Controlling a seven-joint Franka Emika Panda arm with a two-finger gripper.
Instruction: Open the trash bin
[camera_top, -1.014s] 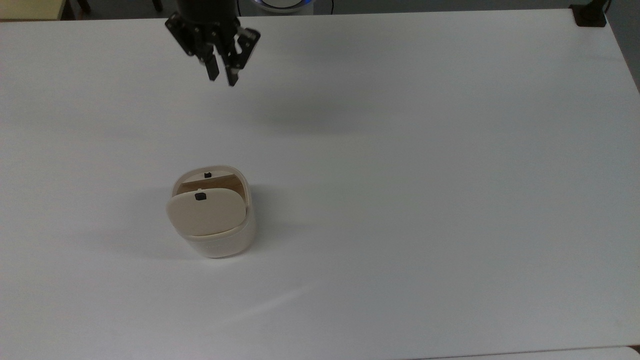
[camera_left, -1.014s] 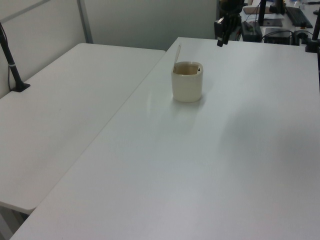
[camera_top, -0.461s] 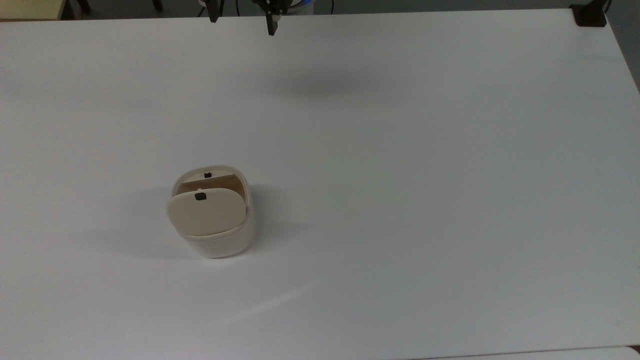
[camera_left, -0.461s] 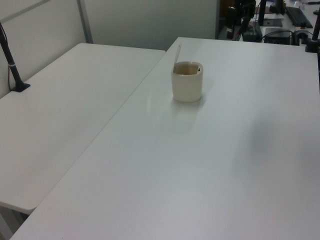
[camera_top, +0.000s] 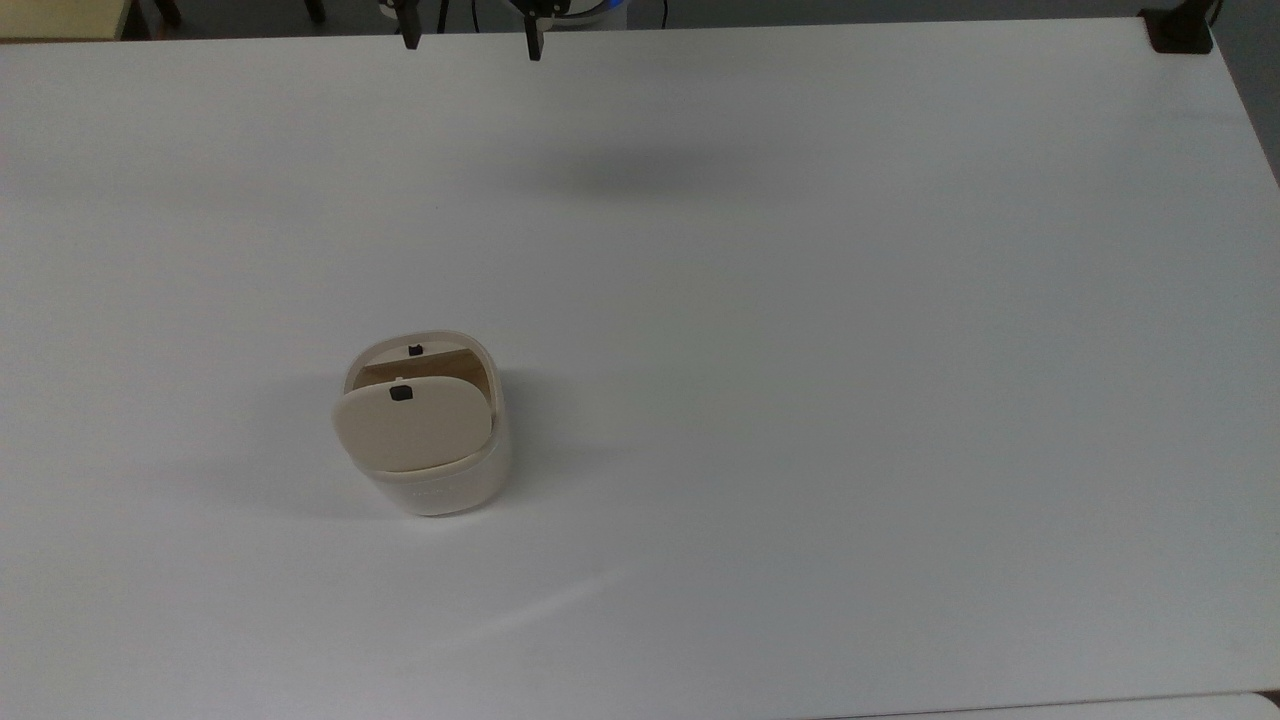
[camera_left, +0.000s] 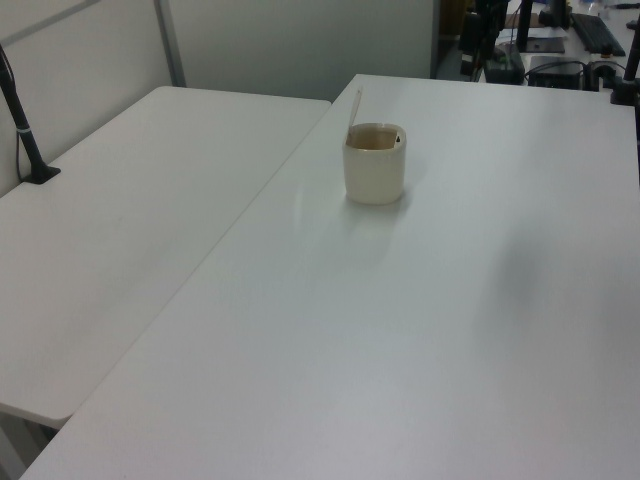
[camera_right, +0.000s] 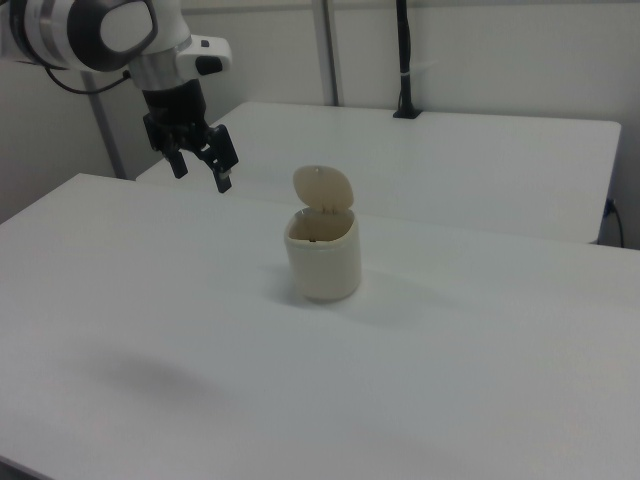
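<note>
The cream-beige trash bin (camera_top: 440, 485) stands on the white table (camera_top: 800, 350), left of centre in the top view. Its hinged lid (camera_top: 412, 425) is swung up, and the brown inside of the bin shows behind it. In the right view the lid (camera_right: 322, 188) stands upright above the trash bin (camera_right: 323, 262). My gripper (camera_right: 203, 172) hangs open in the air, up and to the right view's left of the bin, holding nothing. In the top view the gripper (camera_top: 470, 42) has its two fingertips wide apart at the upper edge, far from the bin.
A second white table (camera_left: 130, 220) adjoins at the left view's left, with a black clamped post (camera_left: 25, 130) on it. A black clamp (camera_top: 1180, 30) sits at the table's upper right corner in the top view. A black pole (camera_right: 403, 60) rises behind in the right view.
The gripper has pulled up and away from the bin toward the top view's upper edge, and its fingers have spread from nearly together to wide open. The bin and its raised lid have stayed still.
</note>
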